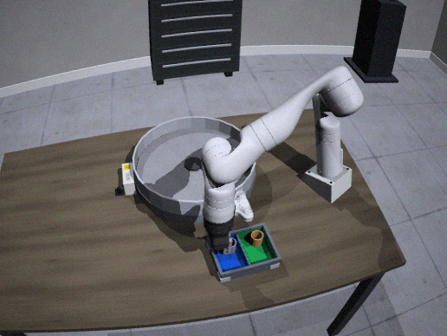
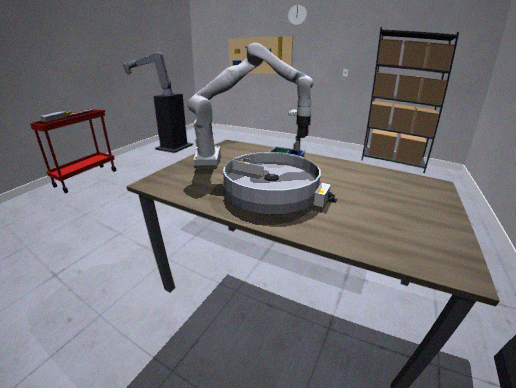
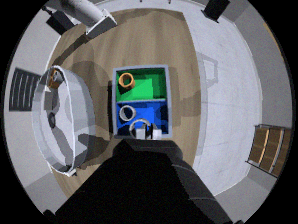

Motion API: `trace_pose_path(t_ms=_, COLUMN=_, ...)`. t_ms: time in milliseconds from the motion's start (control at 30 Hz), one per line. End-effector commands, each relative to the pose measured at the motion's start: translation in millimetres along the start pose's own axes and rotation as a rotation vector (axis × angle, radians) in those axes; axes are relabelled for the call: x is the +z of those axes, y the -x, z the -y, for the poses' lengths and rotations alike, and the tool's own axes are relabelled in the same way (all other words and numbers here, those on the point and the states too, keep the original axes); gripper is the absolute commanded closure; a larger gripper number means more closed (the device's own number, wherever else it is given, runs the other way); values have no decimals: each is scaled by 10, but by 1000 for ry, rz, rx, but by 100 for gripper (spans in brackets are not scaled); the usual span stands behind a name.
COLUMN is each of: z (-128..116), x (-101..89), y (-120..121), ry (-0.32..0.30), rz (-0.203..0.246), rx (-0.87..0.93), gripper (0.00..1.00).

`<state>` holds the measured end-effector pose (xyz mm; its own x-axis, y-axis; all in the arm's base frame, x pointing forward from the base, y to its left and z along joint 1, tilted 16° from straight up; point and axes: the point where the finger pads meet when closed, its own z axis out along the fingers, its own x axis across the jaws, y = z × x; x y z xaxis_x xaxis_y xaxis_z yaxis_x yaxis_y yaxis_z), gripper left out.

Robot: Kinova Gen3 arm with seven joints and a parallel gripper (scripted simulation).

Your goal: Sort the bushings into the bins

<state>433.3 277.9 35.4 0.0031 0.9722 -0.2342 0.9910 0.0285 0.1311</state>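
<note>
The white jointed arm reaches down over the near edge of the brown wooden tabletop, its dark claw pinching a short grey steel bushing just above the blue half of the small grey-walled two-part bin. From the wrist view, a second steel ring seems to lie in that blue half already. In the green half, to the right, a bronze bushing stands upright. Behind the bin sits the round grey walled turntable.
</note>
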Motion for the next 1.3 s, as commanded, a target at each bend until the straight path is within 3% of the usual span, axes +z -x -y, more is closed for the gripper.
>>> trace_pose_path(t_ms=0, z=14, x=152, y=34, ry=-6, rz=9, rx=3, gripper=100)
trace_pose_path(t_ms=1267, z=12, x=331, y=36, ry=-6, rz=8, rx=3, gripper=100)
